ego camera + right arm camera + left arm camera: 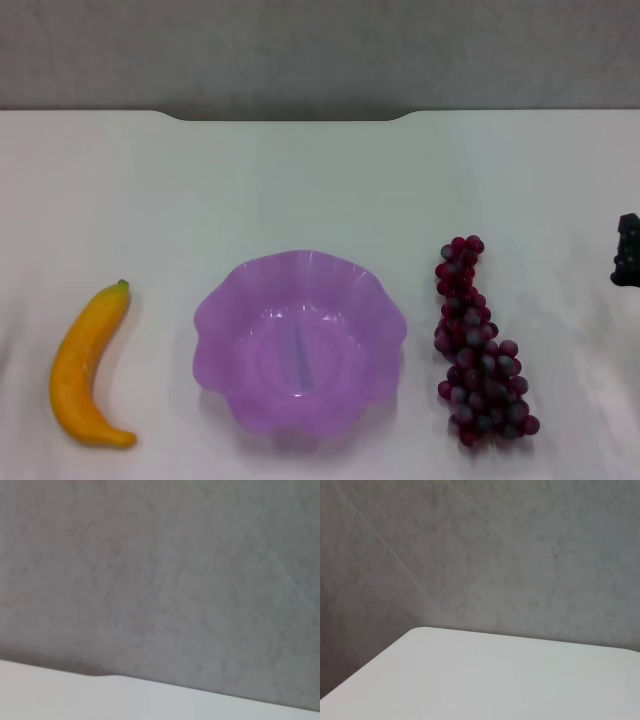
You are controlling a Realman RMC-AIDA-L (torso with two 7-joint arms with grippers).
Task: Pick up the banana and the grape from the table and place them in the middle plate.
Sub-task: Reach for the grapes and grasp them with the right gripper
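Smooth curved banana (87,367); scalloped translucent middle plate (215,322).

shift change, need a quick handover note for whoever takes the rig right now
Right gripper: only a dark tip shows at the right edge of the head view, beside the grapes; jaws unreadable. Left gripper: not in view.
Banana lies on the table left of the plate; grapes lie right of it. Plate holds nothing.
Done: nothing placed yet.
Left: move both fruits into the plate.
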